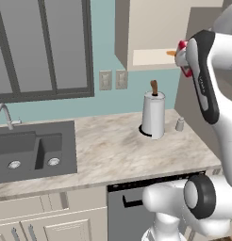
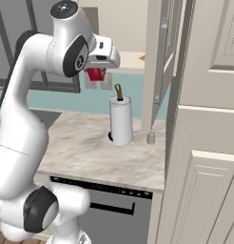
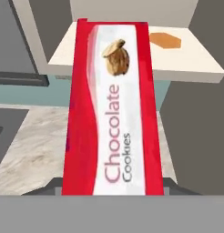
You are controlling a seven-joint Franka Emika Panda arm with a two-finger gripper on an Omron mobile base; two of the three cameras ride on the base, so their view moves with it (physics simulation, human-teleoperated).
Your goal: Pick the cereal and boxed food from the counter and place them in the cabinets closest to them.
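Holding the red cookie box (image 3: 111,113) clamped at its near end, the gripper (image 2: 96,72) points the box's long axis straight at the open cabinet's shelf (image 3: 196,63) (an orange item (image 3: 165,40) lies there), just ahead.

We are listing a teal wall (image 1: 101,56), a dark-framed window (image 1: 42,47), two pale wall outlets (image 1: 113,79), a dark grey sink (image 1: 33,148) with faucet (image 1: 4,115), and a dishwasher (image 2: 114,209).

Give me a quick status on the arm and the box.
Gripper shut on red cookie box, raised level with the open cabinet. Box not yet on the shelf. An orange item already sits there; path looks clear.
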